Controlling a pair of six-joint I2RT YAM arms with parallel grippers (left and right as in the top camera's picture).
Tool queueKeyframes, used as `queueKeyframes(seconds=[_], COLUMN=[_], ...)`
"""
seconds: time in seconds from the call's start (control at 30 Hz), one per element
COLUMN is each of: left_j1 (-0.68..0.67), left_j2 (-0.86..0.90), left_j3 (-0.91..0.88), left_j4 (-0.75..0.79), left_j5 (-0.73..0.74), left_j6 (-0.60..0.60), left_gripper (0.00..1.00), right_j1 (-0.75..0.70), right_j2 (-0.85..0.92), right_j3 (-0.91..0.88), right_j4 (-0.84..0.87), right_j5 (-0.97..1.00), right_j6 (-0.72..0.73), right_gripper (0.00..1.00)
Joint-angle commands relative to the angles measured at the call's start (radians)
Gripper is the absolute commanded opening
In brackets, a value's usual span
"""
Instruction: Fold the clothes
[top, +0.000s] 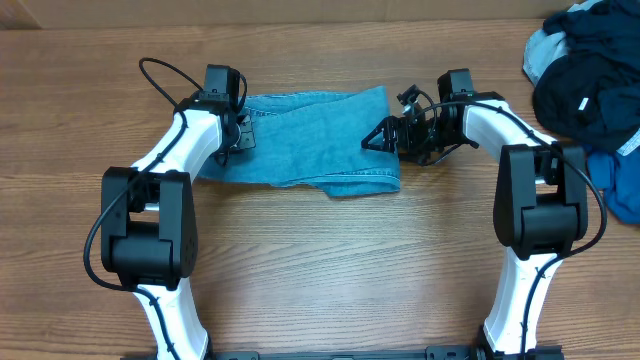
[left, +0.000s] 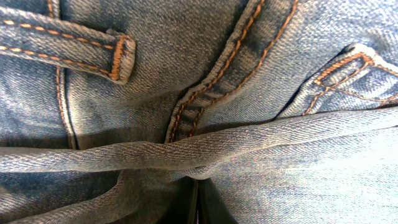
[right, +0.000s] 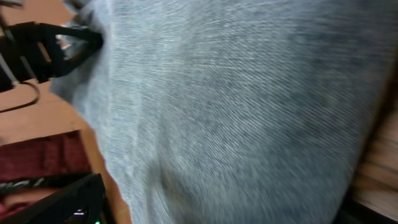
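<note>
Folded jeans (top: 310, 140) lie lengthwise left-right. At their ends: left gripper (top: 234, 135) clamped on denim, right gripper (top: 385, 135) gaping wide.

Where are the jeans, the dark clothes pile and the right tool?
jeans (top: 310, 140): overhead, middle of the denim.
dark clothes pile (top: 585, 90): overhead, black garment's centre.
right tool (top: 378, 135): overhead, between its fingertips.

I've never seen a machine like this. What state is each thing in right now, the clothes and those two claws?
jeans: folded into a long band, lying flat.
left gripper: shut, apparently pinching the jeans' left end.
right gripper: open wide, at the jeans' right end.
pile of dark clothes: heaped and unfolded, off to the far right.
</note>
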Motion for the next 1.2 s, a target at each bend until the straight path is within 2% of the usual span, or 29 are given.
queueKeyframes(seconds=[0.0,0.03,0.1,0.17,0.23,0.33,0.4,0.53,0.57,0.77,0.97,1.17], left_j1=[0.005,0.005,0.005,0.005,0.005,0.005,0.003,0.002,0.002,0.002,0.002,0.002], left_j2=[0.056,0.056,0.056,0.055,0.052,0.040,0.027,-0.024,-0.046,-0.170,-0.234,-0.260], left_j3=[0.000,0.000,0.000,0.004,0.029,0.103,0.169,0.280,0.303,0.331,0.331,0.331], left_j4=[0.008,0.008,0.008,0.008,-0.014,-0.072,-0.113,-0.156,-0.158,-0.138,-0.139,-0.148], left_j5=[0.041,0.042,0.042,0.041,0.041,0.041,0.041,0.042,0.041,0.041,0.042,0.047], left_j6=[-0.006,-0.006,-0.006,-0.006,-0.006,-0.007,-0.007,-0.015,-0.026,-0.036,-0.035,-0.008], left_gripper=[0.04,0.04,0.04,0.04,0.04,0.04,0.04,0.04,0.04,0.04,0.04,0.04], right_j1=[0.048,0.054,0.056,0.048,0.020,-0.037,-0.087,-0.167,-0.190,-0.223,-0.135,0.042], right_j2=[0.036,0.036,0.036,0.036,0.036,0.033,0.030,0.026,0.026,0.026,0.027,0.033], right_j3=[-0.010,-0.010,-0.008,0.004,0.032,0.094,0.163,0.334,0.415,0.720,0.790,0.787], right_j4=[0.037,0.058,0.082,0.096,0.095,0.053,-0.037,-0.263,-0.352,-0.596,-0.584,-0.468], right_j5=[-0.092,-0.091,-0.090,-0.085,-0.066,-0.048,0.044,0.312,0.432,0.801,0.865,0.885], right_j6=[0.055,0.082,0.111,0.144,0.197,0.217,0.217,0.204,0.204,0.214,0.262,0.304], right_gripper=[1.00,0.94,0.68,0.33,0.04,0.04,0.04,0.04,0.04,0.04,0.04,0.04])
